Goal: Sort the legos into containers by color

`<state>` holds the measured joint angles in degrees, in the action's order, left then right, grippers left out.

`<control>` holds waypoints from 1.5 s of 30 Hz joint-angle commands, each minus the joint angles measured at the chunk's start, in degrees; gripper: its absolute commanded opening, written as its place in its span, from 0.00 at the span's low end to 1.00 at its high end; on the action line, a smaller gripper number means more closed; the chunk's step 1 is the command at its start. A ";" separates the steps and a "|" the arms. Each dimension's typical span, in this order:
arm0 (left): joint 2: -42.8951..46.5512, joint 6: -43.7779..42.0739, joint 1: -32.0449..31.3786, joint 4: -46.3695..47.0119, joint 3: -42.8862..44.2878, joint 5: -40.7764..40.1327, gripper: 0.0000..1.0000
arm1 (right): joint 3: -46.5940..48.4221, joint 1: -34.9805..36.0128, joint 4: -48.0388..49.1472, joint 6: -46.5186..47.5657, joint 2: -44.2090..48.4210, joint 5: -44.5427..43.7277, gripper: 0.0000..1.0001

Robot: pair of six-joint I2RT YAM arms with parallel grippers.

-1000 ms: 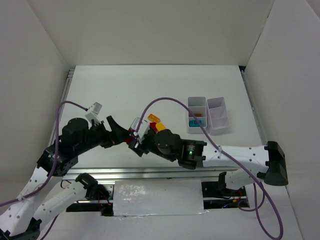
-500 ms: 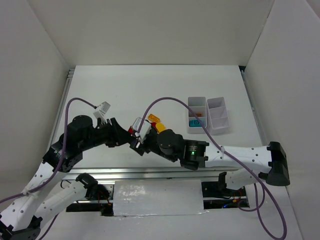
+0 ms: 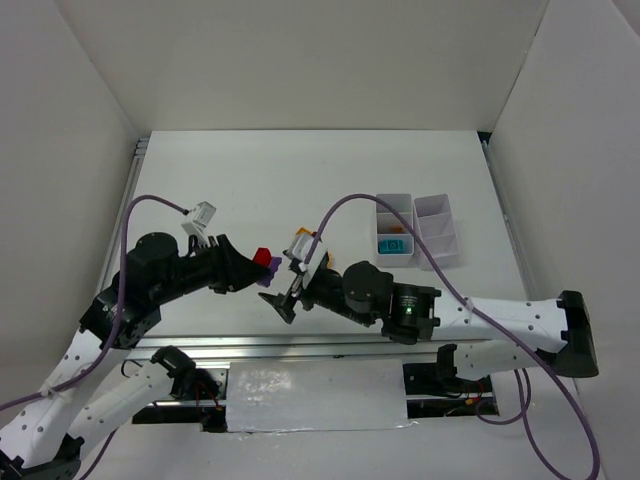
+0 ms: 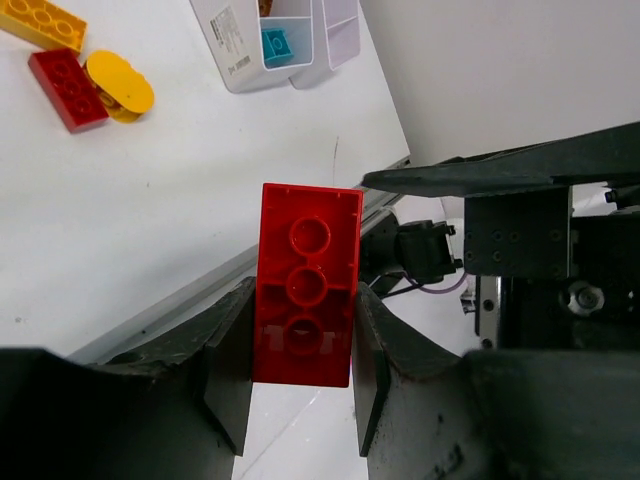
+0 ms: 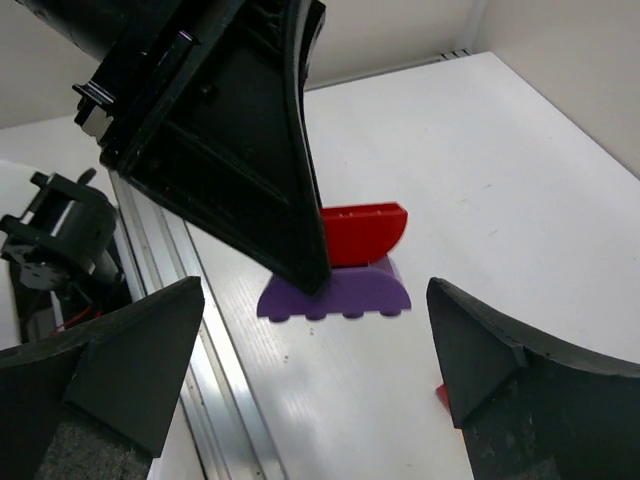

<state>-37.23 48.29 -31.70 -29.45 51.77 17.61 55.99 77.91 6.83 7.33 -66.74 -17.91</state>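
Top view: left gripper [image 3: 258, 268] clamped on a red plastic brick [image 3: 264, 257] with a purple plastic brick [image 3: 268, 273] touching its underside, held up in the air over the bench. The right gripper [image 3: 292, 285] is just beside, jaws apart and holding nothing. A white six-compartment plastic tray [image 3: 436, 237] sits by the right edge, with a teal brick [image 3: 390, 245] in one compartment.
Left wrist: both fingers press the red brick's long sides.
Right wrist: fingers stand wide on either side of the red-on-purple pair, touching neither.
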 commanded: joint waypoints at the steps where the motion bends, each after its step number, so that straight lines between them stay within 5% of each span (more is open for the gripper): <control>1: 1.11 -3.02 -0.03 2.82 3.51 -1.08 0.00 | -1.75 -0.39 0.74 -5.20 5.56 1.81 1.00; 6: 1.28 -6.45 -0.03 4.57 4.40 2.24 0.00 | -6.15 -4.42 -0.15 -16.61 14.96 7.44 1.00; 10: 2.43 -7.69 -0.03 13.25 1.94 12.00 0.00 | -7.30 -13.54 1.68 -27.18 19.45 22.66 1.00; 14: 2.43 -6.99 -0.03 18.53 0.44 19.38 0.00 | -4.41 -16.65 3.98 -33.34 17.44 35.01 1.00; 19: 1.64 -4.52 -0.03 23.74 -1.32 26.68 0.00 | 1.05 -16.65 3.27 -34.14 11.38 39.79 0.94; 28: 1.99 -4.34 -0.03 24.09 -1.59 27.48 0.00 | -0.35 -16.65 6.00 -34.14 9.26 39.97 0.57; 30: 1.90 -4.70 -0.03 23.65 -1.32 27.22 0.00 | -1.23 -16.74 6.61 -33.88 9.96 40.15 0.35; 32: 2.08 -4.53 -0.11 24.26 -1.41 27.39 0.00 | -1.84 -16.74 6.70 -33.35 10.66 39.97 0.26; 42: 3.66 -2.68 -0.03 28.39 -2.55 29.15 0.00 | -5.45 -19.28 8.11 -33.88 14.71 43.92 0.34; 45: 4.10 -2.24 -0.03 29.01 -2.46 29.24 0.00 | -5.36 -19.64 8.02 -33.61 14.45 46.12 0.50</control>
<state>-34.09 45.06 -31.79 -5.02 48.95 45.50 50.54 58.70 12.73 -27.33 -53.15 25.02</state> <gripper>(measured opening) 0.487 0.487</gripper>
